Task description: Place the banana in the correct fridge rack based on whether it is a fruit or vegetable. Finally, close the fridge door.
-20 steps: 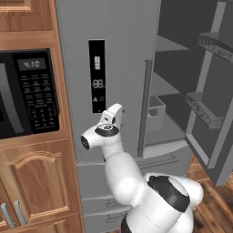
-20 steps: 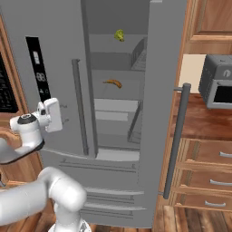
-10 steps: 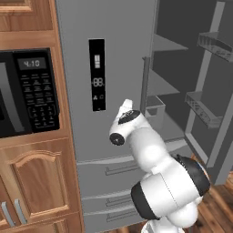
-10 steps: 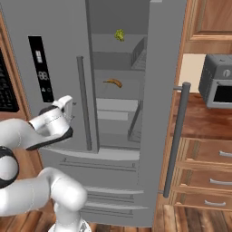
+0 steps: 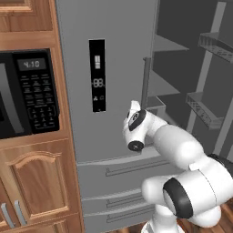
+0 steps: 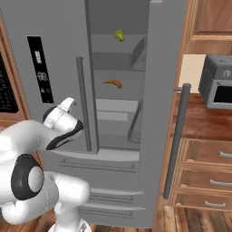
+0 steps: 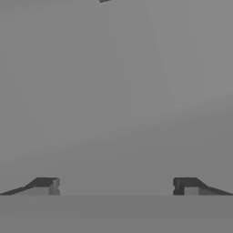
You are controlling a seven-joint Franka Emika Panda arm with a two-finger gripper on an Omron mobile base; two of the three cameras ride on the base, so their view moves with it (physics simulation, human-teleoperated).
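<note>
The banana (image 6: 113, 83), small, curved and yellow with a dark end, lies on the middle shelf inside the open fridge (image 6: 115, 68). On the shelf above it sits a lumpy green-yellow vegetable (image 6: 119, 35). My gripper (image 7: 116, 185) is open and holds nothing. Its two dark fingertips (image 7: 44, 184) stand wide apart and face a plain grey surface at close range. From the right base view, the hand (image 6: 68, 103) is in front of the closed left fridge door (image 6: 50, 54), just left of that door's vertical handle (image 6: 83, 102) and outside the compartment. The banana is well apart from it.
The right fridge door (image 6: 164, 90) stands open with a long handle (image 6: 176, 140), and its inner racks (image 5: 204, 108) jut out. A microwave (image 5: 27, 93) sits in wooden cabinets left of the fridge. Freezer drawers (image 6: 102, 165) lie below. A toaster oven (image 6: 217, 88) stands on the right counter.
The arm has swung right across the closed left door, carrying the hand up to that door's handle. The elbow has folded in front of the base. The banana has not moved.
</note>
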